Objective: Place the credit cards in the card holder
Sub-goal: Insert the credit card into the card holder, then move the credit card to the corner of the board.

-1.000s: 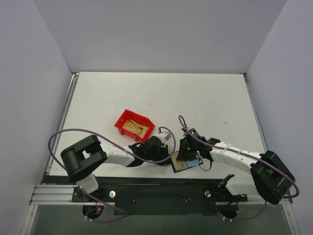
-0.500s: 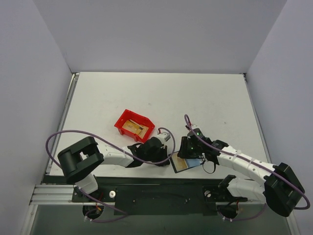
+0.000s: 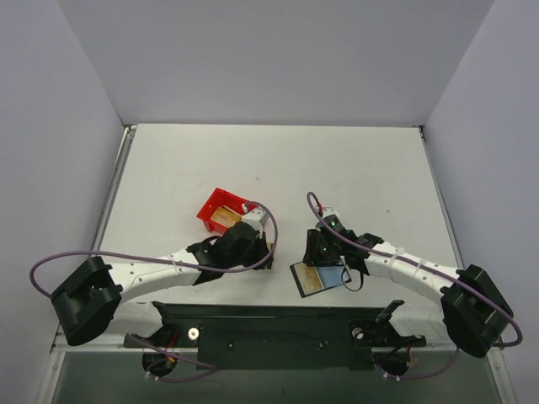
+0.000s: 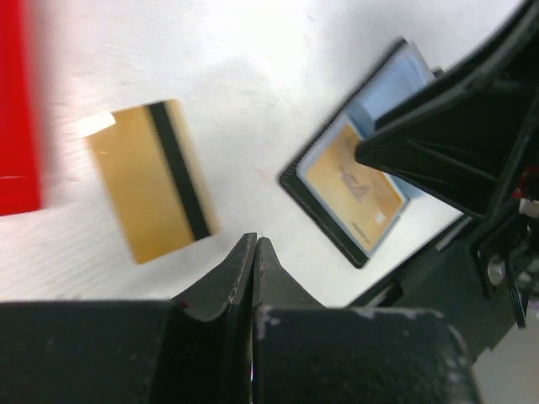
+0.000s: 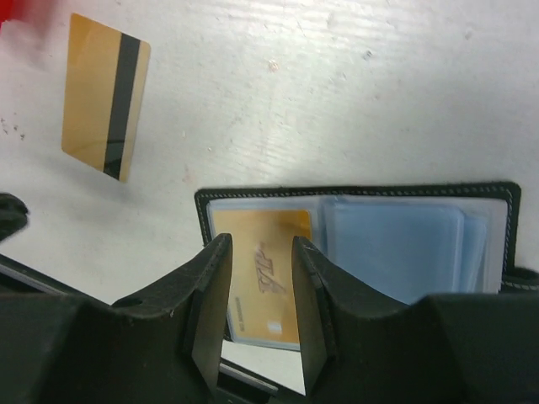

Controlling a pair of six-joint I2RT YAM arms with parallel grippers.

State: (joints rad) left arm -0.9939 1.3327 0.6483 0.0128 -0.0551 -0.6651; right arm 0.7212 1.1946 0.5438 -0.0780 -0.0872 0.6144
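Two arms lean inward over the white table. From above, the flat black folding card holder lies open near the front edge, a gold-tan card tucked in its pale blue inside. The right gripper hangs above its far edge, the left gripper beside a red plastic bin. Left wrist view: fingers pressed together, empty, above a loose gold card with a dark stripe. Right wrist view: jaws parted, holding nothing, over the tucked card.
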